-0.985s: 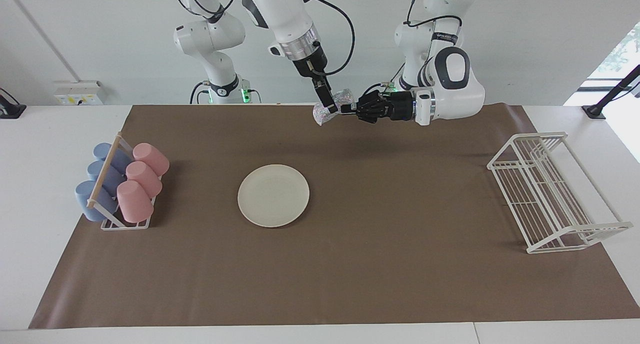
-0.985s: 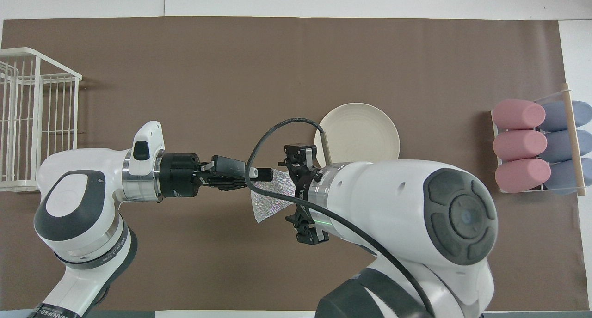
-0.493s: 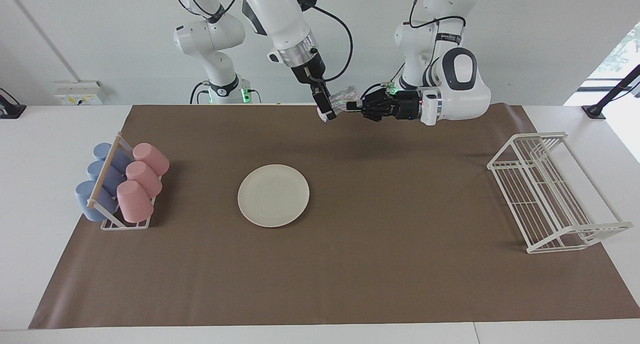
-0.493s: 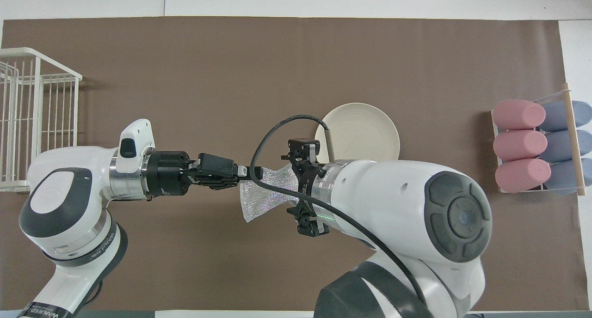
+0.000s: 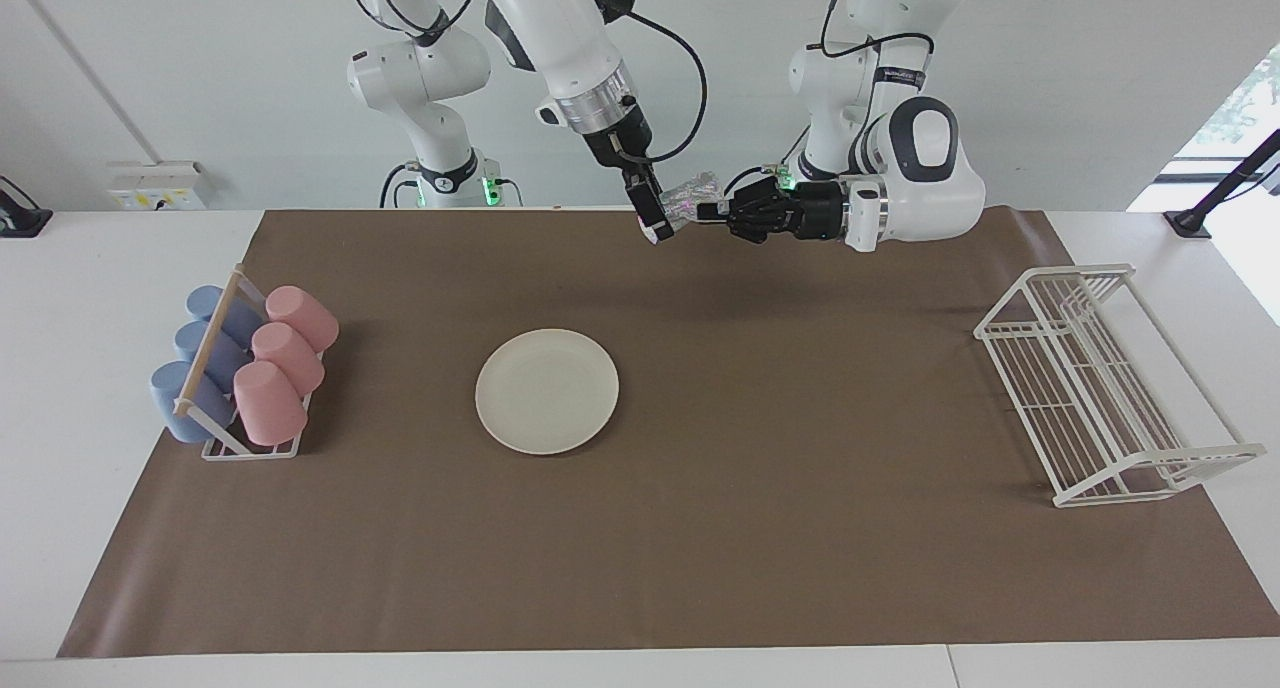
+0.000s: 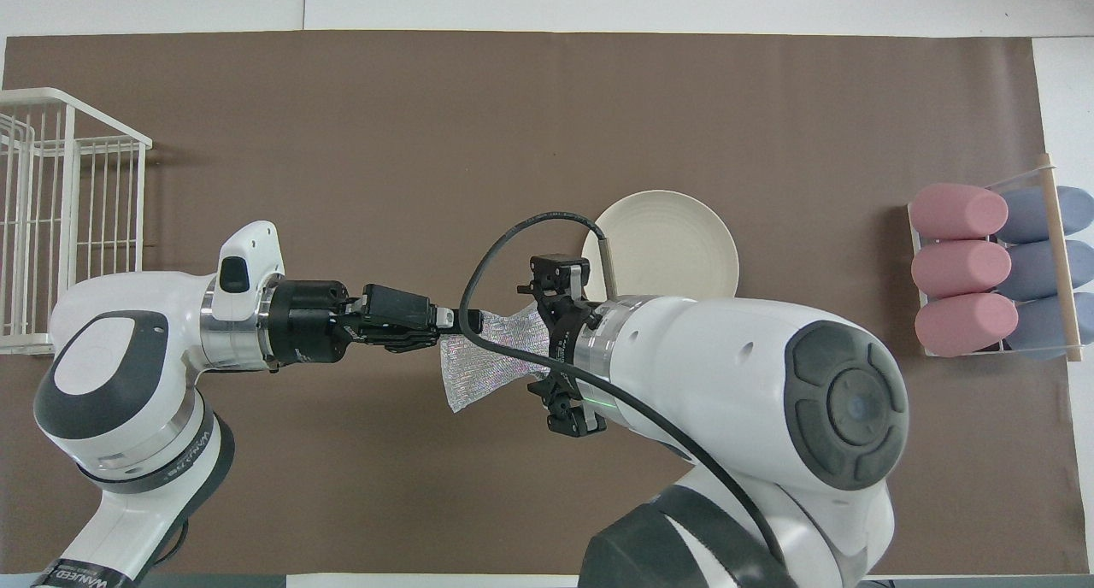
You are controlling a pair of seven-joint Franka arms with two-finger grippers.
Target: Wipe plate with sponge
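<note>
The cream-white plate (image 5: 547, 391) lies flat on the brown mat, near the middle of the table; in the overhead view my right arm covers the near rim of the plate (image 6: 667, 246). The silvery sponge (image 5: 688, 193) hangs in the air over the middle part of the mat. My left gripper (image 5: 712, 210) lies level and is shut on one end of it. My right gripper (image 5: 655, 213) points down, open, one finger at the sponge's other end. From above, the sponge (image 6: 479, 361) fans out from the left gripper (image 6: 466, 320) and runs under the right wrist.
A rack of pink and blue cups (image 5: 245, 368) stands at the right arm's end of the mat. A white wire dish rack (image 5: 1100, 388) stands at the left arm's end. The brown mat (image 5: 800, 528) covers most of the table.
Both grippers and the sponge barely moved and are now still. The left gripper kept its hold. The plate did not move.
</note>
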